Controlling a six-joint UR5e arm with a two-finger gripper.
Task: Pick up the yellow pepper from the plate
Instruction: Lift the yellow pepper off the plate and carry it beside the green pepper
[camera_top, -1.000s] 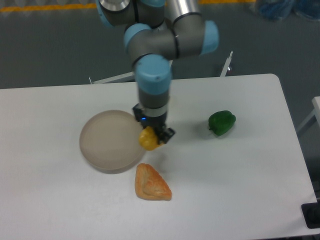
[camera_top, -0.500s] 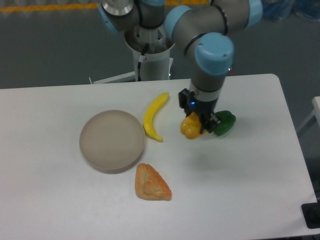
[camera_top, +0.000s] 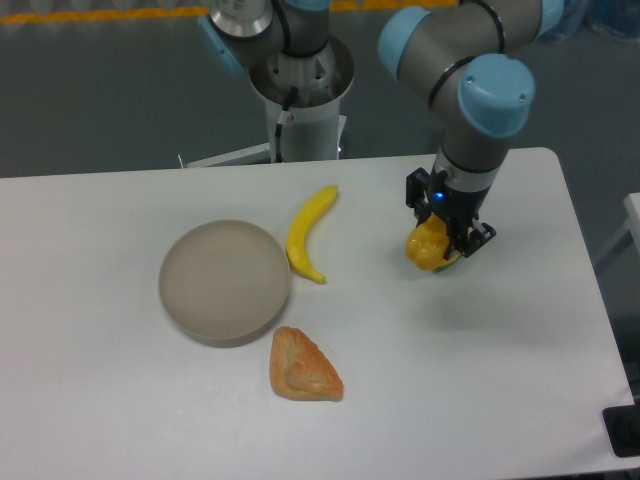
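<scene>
Gripping yellow pepper (camera_top: 427, 247) | claw (camera_top: 447, 243) vertical | orientation unclear

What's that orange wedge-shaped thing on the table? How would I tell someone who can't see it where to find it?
Start at the round beige plate on the left of the white table. Just off its lower right rim lies the orange wedge, flat and roughly triangular, like a pastry. The long curved banana nearby is plain yellow; the wedge is browner and three-cornered.

We see only a green sliver (camera_top: 456, 262) behind the yellow pepper (camera_top: 426, 247); what it belongs to is hidden. The pincer (camera_top: 446, 240) covers the pepper's top. The bench (camera_top: 120, 400) is cut off at left and bottom.
</scene>
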